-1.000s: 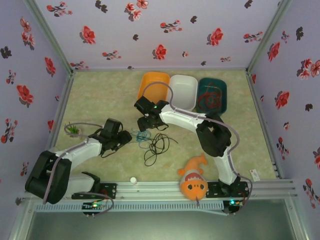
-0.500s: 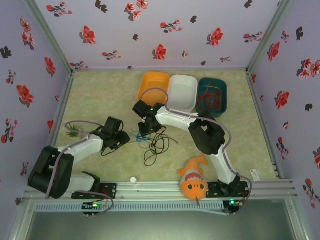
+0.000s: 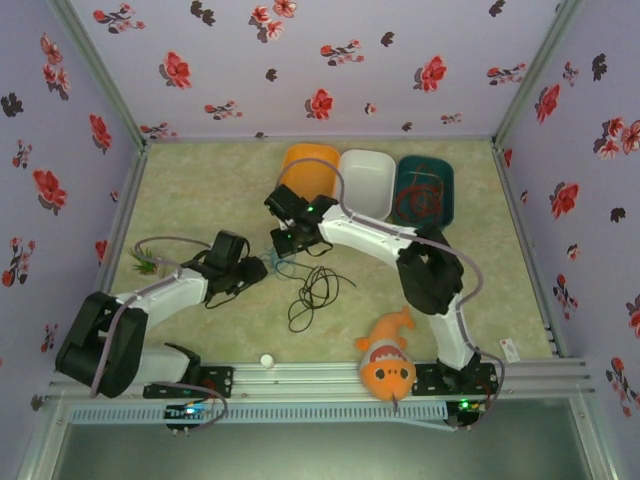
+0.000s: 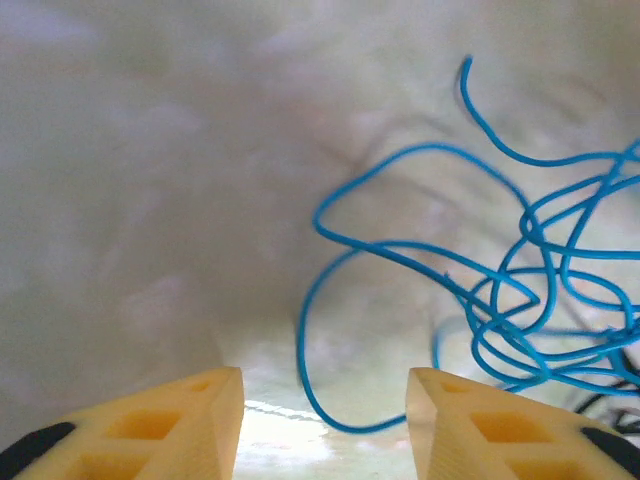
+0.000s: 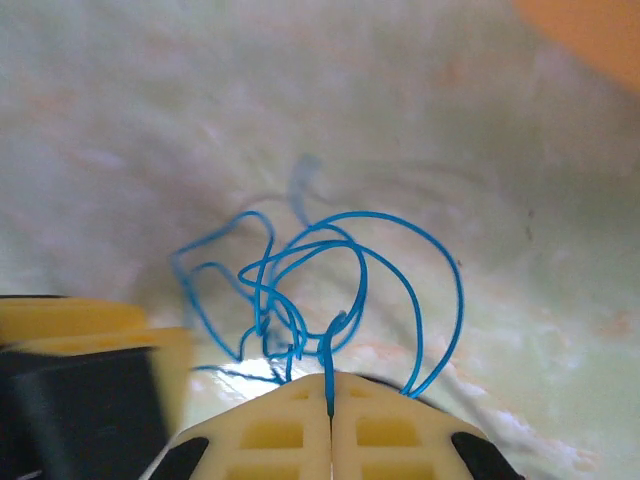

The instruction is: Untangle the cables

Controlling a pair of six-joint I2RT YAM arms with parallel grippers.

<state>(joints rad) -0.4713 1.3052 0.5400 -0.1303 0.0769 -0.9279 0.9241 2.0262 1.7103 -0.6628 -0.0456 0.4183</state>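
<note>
**Two cables to part at mid-table**

The blue cable (image 3: 282,262) lies bunched at mid-table. The black cable (image 3: 312,292) loops at its 5 o'clock, and the two seem to overlap where they meet. Our right claw (image 5: 330,385) is pinched fully closed on a blue strand. Our left claw (image 4: 325,385) stands wide apart with nothing in it, and blue loops lie just ahead at its 1 o'clock.

We judge the step to be drawing blue free of black. We should lift slowly toward 12 o'clock and bring the left claw down to pin any black strands that drag along. A jerk would likely tighten the loops.

A red cable (image 3: 418,197) sits in the green tray (image 3: 450,185) at the table's 1 o'clock. The table (image 3: 200,190) is a pale marbled green. Lilac walls (image 3: 330,90) with red and black flowers close us in on three sides.
</note>
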